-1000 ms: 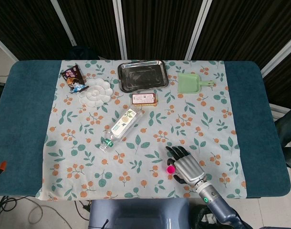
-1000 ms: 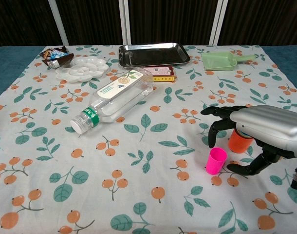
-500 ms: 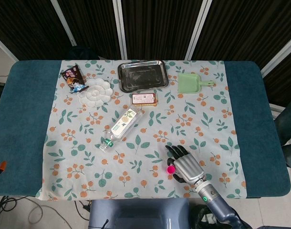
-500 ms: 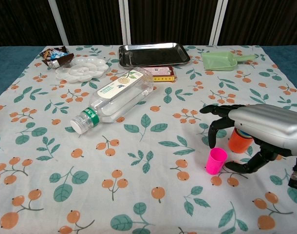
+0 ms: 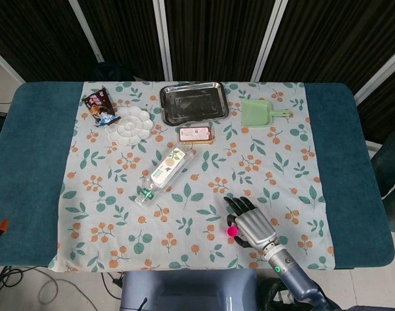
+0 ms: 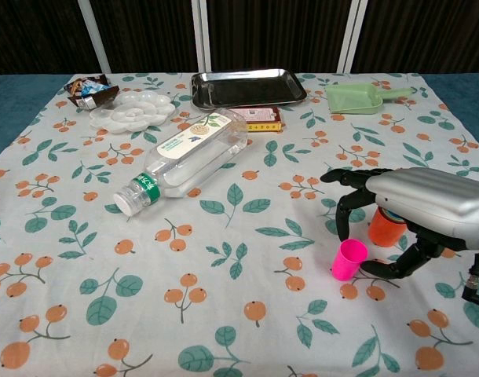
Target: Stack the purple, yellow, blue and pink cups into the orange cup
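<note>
Right hand [image 6: 416, 216] has crept slightly away from me and left since a second ago; cups haven't moved. Fingers spread wide, holding nothing, arched over the pink cup [image 6: 349, 259]: fingertips at its 12 o'clock, thumb at its 3. Orange cup [image 6: 387, 226] sits just beside the pink one at its 1 o'clock, under my palm, other cups apparently already nested inside. I read this as the last stack step. Next: close on pink, lift, drop it into orange. Left hand out of view.
</note>
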